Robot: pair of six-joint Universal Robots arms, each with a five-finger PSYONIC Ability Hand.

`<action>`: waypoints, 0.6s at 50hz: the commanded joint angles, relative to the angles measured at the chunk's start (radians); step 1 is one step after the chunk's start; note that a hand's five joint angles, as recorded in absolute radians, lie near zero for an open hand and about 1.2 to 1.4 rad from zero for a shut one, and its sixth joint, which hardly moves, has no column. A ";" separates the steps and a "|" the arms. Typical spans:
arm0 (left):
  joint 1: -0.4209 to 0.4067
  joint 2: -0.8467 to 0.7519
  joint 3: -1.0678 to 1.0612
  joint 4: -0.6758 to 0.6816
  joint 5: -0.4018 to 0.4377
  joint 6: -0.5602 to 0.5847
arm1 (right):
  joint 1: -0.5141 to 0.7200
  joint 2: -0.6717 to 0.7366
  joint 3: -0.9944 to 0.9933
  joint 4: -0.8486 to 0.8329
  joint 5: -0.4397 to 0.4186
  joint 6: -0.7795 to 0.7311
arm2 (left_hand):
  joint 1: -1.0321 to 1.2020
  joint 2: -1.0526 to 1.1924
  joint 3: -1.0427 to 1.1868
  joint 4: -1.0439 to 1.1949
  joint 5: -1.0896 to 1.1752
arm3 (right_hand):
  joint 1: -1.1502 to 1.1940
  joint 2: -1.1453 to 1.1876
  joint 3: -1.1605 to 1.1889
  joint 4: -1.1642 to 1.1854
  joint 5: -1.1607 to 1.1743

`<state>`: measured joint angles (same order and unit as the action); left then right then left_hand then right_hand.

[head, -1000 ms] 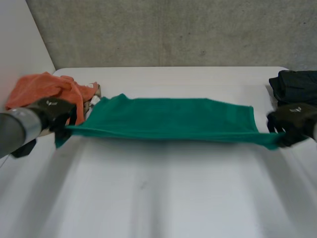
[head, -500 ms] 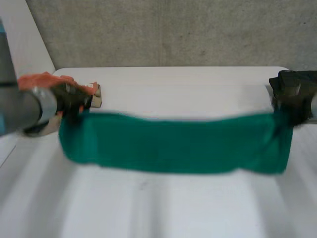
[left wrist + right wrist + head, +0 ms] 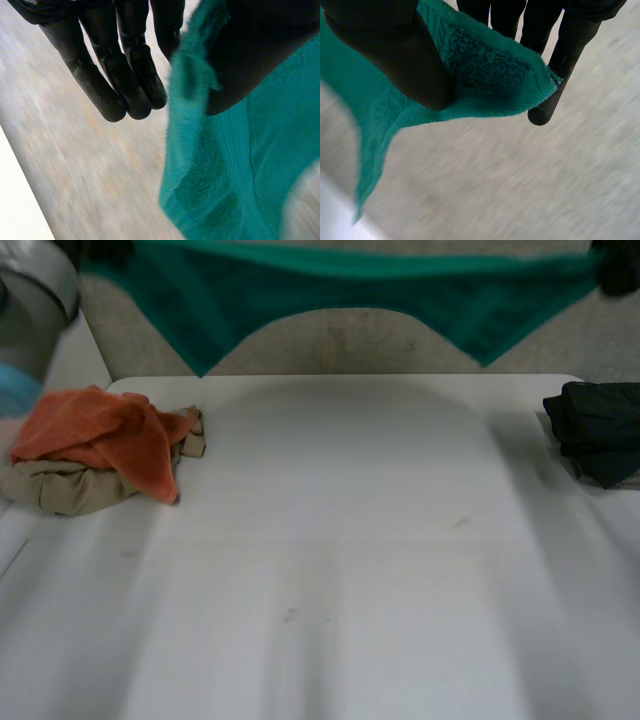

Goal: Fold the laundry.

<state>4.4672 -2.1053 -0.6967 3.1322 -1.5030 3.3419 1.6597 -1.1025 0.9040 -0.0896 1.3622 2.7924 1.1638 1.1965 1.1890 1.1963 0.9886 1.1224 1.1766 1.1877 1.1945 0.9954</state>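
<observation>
Holding a green towel stretched in the air, high above the tabletop.
The left hand pinches one end between thumb and straight fingers, and the right hand pinches the other likewise. An orange cloth and a beige cloth lie at the tabletop's left, a black cloth at its right.
</observation>
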 commanded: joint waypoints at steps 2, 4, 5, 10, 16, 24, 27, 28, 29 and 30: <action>0.010 -0.073 -0.288 -0.044 0.000 0.059 | 0.015 0.088 0.171 0.159 -0.067 -0.137 | 0.232 0.200 0.207 0.200 0.233 | 0.274 0.220 0.209 0.202 0.226; 0.010 -0.082 -0.346 -0.060 -0.002 0.076 | 0.015 0.110 0.219 0.168 -0.075 -0.180 | 0.232 0.200 0.207 0.200 0.233 | 0.274 0.220 0.209 0.202 0.226; 0.012 -0.088 -0.400 -0.073 0.003 0.097 | 0.012 0.128 0.263 0.177 -0.081 -0.224 | 0.232 0.200 0.207 0.200 0.233 | 0.274 0.220 0.209 0.202 0.226; 0.027 -0.046 -0.590 -0.159 0.020 0.165 | -0.021 0.119 0.403 0.277 -0.080 -0.335 | 0.232 0.200 0.207 0.200 0.233 | 0.274 0.220 0.209 0.202 0.226; 0.063 0.074 -0.773 -0.322 0.046 0.275 | -0.083 0.006 0.504 0.523 -0.054 -0.461 | 0.232 0.200 0.207 0.200 0.233 | 0.274 0.220 0.209 0.202 0.226; 0.112 0.212 -0.919 -0.578 0.084 0.545 | -0.172 -0.103 0.604 0.865 -0.025 -0.842 | 0.232 0.200 0.207 0.200 0.233 | 0.274 0.220 0.209 0.202 0.226; 0.107 0.212 -0.887 -0.563 0.107 0.564 | -0.159 -0.086 0.570 0.799 -0.023 -0.808 | 0.232 0.200 0.207 0.200 0.233 | 0.274 0.220 0.209 0.202 0.226; 0.100 0.199 -0.851 -0.543 0.116 0.548 | -0.156 -0.073 0.541 0.750 -0.025 -0.754 | 0.232 0.200 0.207 0.200 0.233 | 0.274 0.220 0.209 0.202 0.226; 0.093 0.188 -0.831 -0.532 0.118 0.535 | -0.153 -0.062 0.526 0.725 -0.028 -0.723 | 0.232 0.200 0.207 0.200 0.233 | 0.274 0.220 0.209 0.202 0.226; 0.087 0.177 -0.810 -0.523 0.118 0.518 | -0.149 -0.050 0.510 0.700 -0.028 -0.690 | 0.232 0.200 0.207 0.200 0.233 | 0.274 0.220 0.209 0.202 0.226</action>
<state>4.5721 -1.9010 -1.5989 2.5742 -1.4129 3.8690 1.4947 -1.1992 1.4971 0.7493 1.3407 2.0074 1.1638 1.1974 1.1890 1.1963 0.9886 1.1226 1.1767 1.1878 1.1946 1.0085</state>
